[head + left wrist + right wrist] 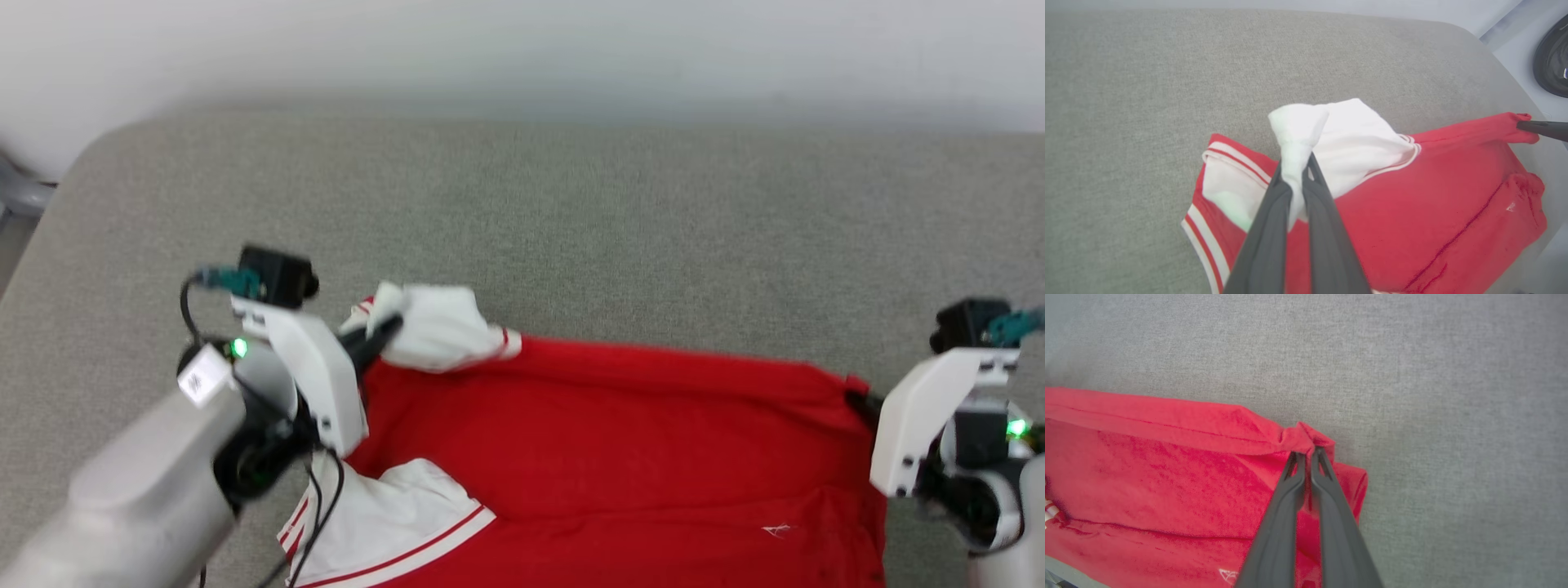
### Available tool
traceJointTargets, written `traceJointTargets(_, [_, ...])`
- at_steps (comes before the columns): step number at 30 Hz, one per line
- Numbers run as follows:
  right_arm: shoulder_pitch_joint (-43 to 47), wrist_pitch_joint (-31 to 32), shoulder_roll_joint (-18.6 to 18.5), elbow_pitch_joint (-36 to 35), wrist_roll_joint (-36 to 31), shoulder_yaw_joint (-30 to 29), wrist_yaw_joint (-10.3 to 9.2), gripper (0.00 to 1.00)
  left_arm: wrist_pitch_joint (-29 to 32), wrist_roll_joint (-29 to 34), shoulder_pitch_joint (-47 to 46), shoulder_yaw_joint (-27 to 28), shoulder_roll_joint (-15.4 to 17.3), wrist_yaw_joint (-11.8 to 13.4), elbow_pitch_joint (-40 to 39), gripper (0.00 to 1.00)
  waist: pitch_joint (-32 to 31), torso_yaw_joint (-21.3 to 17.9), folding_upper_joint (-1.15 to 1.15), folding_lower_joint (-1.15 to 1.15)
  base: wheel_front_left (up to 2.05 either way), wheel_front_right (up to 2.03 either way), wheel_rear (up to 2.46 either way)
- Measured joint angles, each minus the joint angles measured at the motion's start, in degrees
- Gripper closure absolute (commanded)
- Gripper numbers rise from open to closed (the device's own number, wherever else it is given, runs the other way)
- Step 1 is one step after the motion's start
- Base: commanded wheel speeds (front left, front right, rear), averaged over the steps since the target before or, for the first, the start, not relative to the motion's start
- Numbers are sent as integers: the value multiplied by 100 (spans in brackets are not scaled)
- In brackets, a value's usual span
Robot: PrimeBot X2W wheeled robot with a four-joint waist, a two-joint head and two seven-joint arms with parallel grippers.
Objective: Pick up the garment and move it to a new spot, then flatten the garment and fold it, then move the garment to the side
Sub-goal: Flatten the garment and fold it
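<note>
The garment, red with white short sleeves and red-striped trim, lies across the near half of the grey table. My left gripper is shut on the bunched white sleeve at the garment's left end, lifting it a little. My right gripper is shut on a pinched red corner at the garment's right end. In the left wrist view the garment stretches right to the other arm's dark fingers. In the head view the second sleeve lies flat near the front edge.
The grey fabric-covered table runs wide behind the garment up to a pale wall. Its rounded left corner drops to the floor. A dark round object sits on the floor past the table's edge.
</note>
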Motion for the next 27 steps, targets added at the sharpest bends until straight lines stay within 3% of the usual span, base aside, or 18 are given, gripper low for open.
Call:
traceJointTargets(13, [1263,-364,232,-145,288,-111,-1,100,-589,-512,2249,-123,616,927,-1393,100,-599,0,0,0,0,0,0])
traceJointTargets(20, [1773,-717,409,-44,381,-331,-1,100,-795,-736,2812,-189,470,1042,-1362,100,-685,113,0,0,0,0,0])
traceJointTargets(21, [1855,-768,437,-23,399,-330,0,84,-836,-733,2824,-208,411,1029,-1298,100,-690,134,0,0,0,0,0])
traceJointTargets(22, [1928,-834,476,-4,410,-334,-1,21,-899,-713,2835,-211,346,1005,-1216,75,-692,149,0,0,0,0,0])
traceJointTargets(23, [1990,-911,502,11,410,-320,-1,0,-958,-690,2838,-215,286,991,-1116,31,-694,158,0,0,0,0,0])
traceJointTargets(24, [2040,-1012,524,16,428,-300,-1,0,-1009,-667,2838,-224,231,948,-1039,0,-698,164,0,0,0,0,0])
traceJointTargets(27, [2164,-1407,584,3,503,-222,1,0,-1255,-543,2820,-222,68,869,-827,0,-711,174,0,0,0,0,0])
